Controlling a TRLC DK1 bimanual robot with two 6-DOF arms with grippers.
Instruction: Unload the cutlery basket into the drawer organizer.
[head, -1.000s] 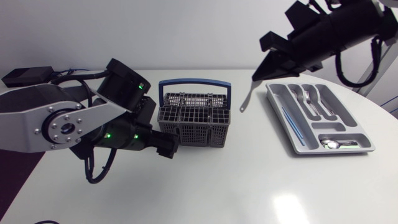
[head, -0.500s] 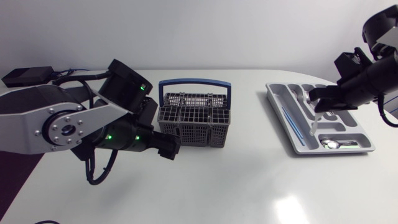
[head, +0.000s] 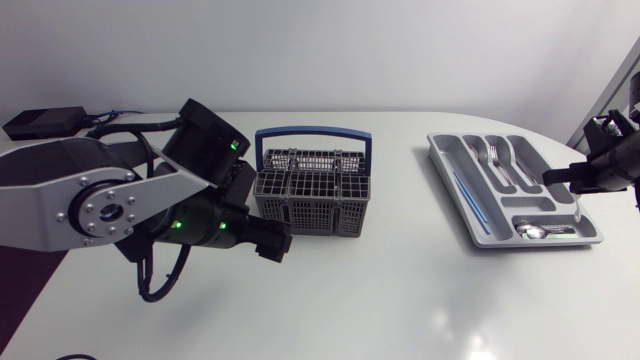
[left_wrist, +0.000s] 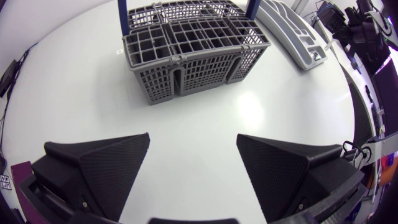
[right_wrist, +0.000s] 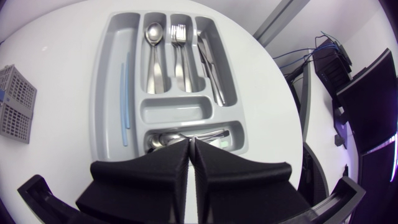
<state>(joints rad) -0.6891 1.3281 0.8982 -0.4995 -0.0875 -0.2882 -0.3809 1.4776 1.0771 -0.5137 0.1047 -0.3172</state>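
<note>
At the frame's right, the right gripper (head: 552, 178), fingers together and empty, has left its knife (right_wrist: 210, 68) in the drawer organizer (head: 470, 216). The cutlery basket (head: 312, 200) seems emptied.

White table (head: 330, 300), glossy top, its edge curving round at the right of the frame in the head view; a soft glare patch (left_wrist: 249, 109) sits right of centre in the left wrist view. Flat black box (head: 40, 122) at the upper left of the head view, at the table's far corner, with thin cables (head: 115, 117) trailing just right of it; cannot tell whether the box rests fully on the top. Tiny dark mark (left_wrist: 118, 52) on the bare tabletop, upper left of centre in the left wrist view, too small to make out.
</note>
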